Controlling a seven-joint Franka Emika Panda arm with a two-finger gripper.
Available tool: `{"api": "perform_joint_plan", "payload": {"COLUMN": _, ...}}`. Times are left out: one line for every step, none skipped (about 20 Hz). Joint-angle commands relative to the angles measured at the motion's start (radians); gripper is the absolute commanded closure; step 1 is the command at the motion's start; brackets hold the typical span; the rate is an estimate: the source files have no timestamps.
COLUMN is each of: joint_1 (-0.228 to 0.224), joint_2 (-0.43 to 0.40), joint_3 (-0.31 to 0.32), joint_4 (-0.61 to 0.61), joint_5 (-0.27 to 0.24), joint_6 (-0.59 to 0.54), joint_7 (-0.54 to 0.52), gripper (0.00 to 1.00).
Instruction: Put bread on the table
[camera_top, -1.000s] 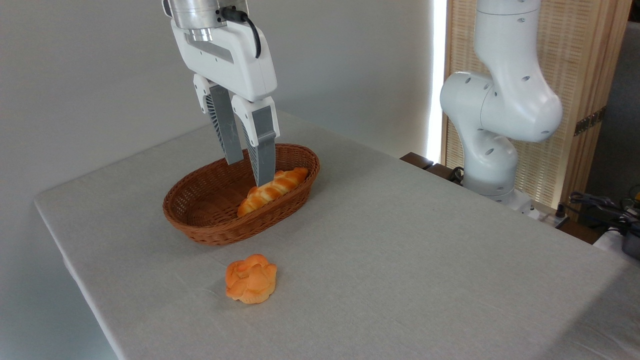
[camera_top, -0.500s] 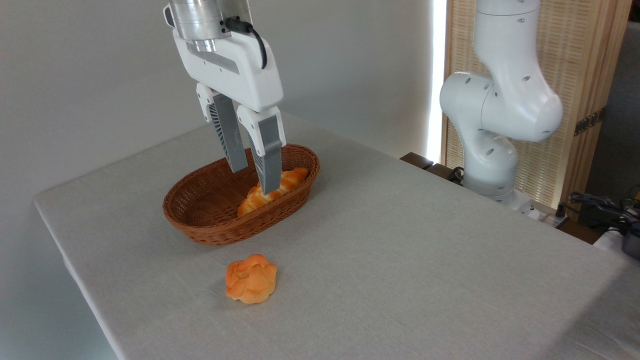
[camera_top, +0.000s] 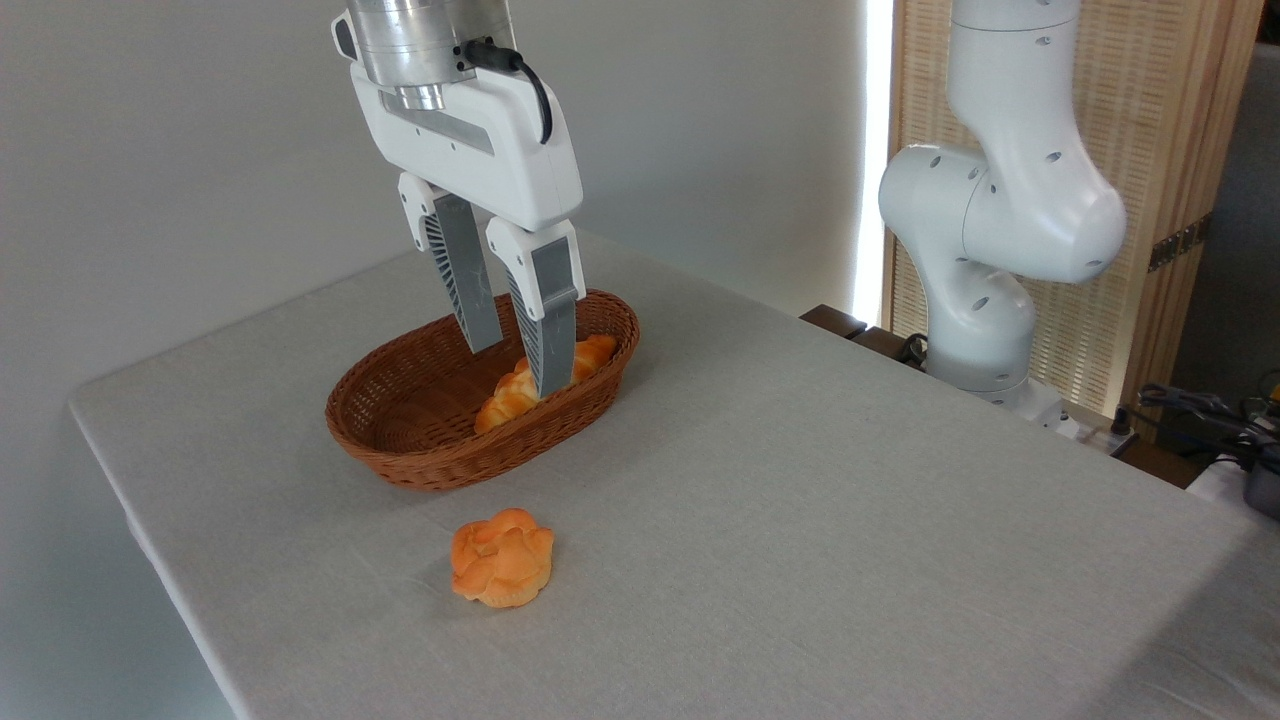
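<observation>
Lower and further right than a second ago, the white two-finger gripper (camera_top: 517, 370) hangs wide open, empty, over the oval brown wicker basket (camera_top: 440, 462), while the golden-orange knotted bun (camera_top: 502, 558) lies on the grey-beige clothed table (camera_top: 800, 520) just before that basket.

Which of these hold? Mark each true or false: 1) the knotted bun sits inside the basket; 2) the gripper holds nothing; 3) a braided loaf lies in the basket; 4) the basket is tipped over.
1) False: the bread rests on the table, in front of the wicker basket.
2) True: the gripper is open and empty over the basket.
3) True: the braided loaf lies inside.
4) False: the basket stands upright.
</observation>
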Motion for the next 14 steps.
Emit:
{"api": "perform_joint_plan", "payload": {"joint_1": 0.0, "joint_2": -0.002, "joint_3": 0.004, "joint_4": 0.008, "joint_5": -0.017, "joint_6": -0.008, "joint_7": -0.003, "gripper": 0.0}}
{"api": "perform_joint_plan", "payload": {"joint_1": -0.006, "joint_2": -0.002, "joint_3": 0.006, "joint_4": 0.008, "joint_5": -0.017, "joint_6": -0.008, "joint_7": -0.001, "gripper": 0.0}}
{"api": "perform_joint_plan", "payload": {"joint_1": -0.006, "joint_2": -0.004, "joint_3": 0.006, "joint_4": 0.008, "joint_5": -0.017, "joint_6": -0.008, "joint_7": -0.001, "gripper": 0.0}}
{"api": "perform_joint_plan", "payload": {"joint_1": -0.008, "joint_2": -0.004, "joint_3": 0.006, "joint_4": 0.008, "joint_5": -0.017, "joint_6": -0.008, "joint_7": -0.001, "gripper": 0.0}}
{"api": "perform_joint_plan", "payload": {"joint_1": -0.008, "joint_2": -0.004, "joint_3": 0.006, "joint_4": 0.008, "joint_5": -0.017, "joint_6": -0.008, "joint_7": -0.001, "gripper": 0.0}}
{"api": "perform_joint_plan", "payload": {"joint_1": -0.008, "joint_2": -0.004, "joint_3": 0.007, "joint_4": 0.008, "joint_5": -0.017, "joint_6": -0.008, "joint_7": -0.001, "gripper": 0.0}}
{"api": "perform_joint_plan", "payload": {"joint_1": -0.008, "joint_2": -0.004, "joint_3": 0.009, "joint_4": 0.008, "joint_5": -0.017, "joint_6": -0.008, "joint_7": -0.001, "gripper": 0.0}}
{"api": "perform_joint_plan", "payload": {"joint_1": -0.011, "joint_2": -0.004, "joint_3": 0.018, "joint_4": 0.008, "joint_5": -0.017, "joint_6": -0.006, "joint_7": -0.001, "gripper": 0.0}}
{"api": "perform_joint_plan", "payload": {"joint_1": -0.017, "joint_2": -0.004, "joint_3": 0.025, "joint_4": 0.01, "joint_5": -0.018, "joint_6": -0.006, "joint_7": -0.001, "gripper": 0.0}}
{"api": "perform_joint_plan", "payload": {"joint_1": -0.029, "joint_2": -0.004, "joint_3": 0.041, "joint_4": 0.01, "joint_5": -0.018, "joint_6": -0.006, "joint_7": -0.001, "gripper": 0.0}}
{"api": "perform_joint_plan", "payload": {"joint_1": -0.034, "joint_2": -0.004, "joint_3": 0.048, "joint_4": 0.01, "joint_5": -0.02, "joint_6": -0.006, "joint_7": 0.0, "gripper": 0.0}}
{"api": "perform_joint_plan", "payload": {"joint_1": -0.041, "joint_2": -0.004, "joint_3": 0.064, "joint_4": 0.011, "joint_5": -0.031, "joint_6": -0.006, "joint_7": 0.011, "gripper": 0.0}}
{"api": "perform_joint_plan", "payload": {"joint_1": -0.049, "joint_2": -0.004, "joint_3": 0.072, "joint_4": 0.011, "joint_5": -0.037, "joint_6": -0.006, "joint_7": 0.019, "gripper": 0.0}}
{"api": "perform_joint_plan", "payload": {"joint_1": -0.057, "joint_2": -0.004, "joint_3": 0.087, "joint_4": 0.011, "joint_5": -0.046, "joint_6": -0.006, "joint_7": 0.029, "gripper": 0.0}}
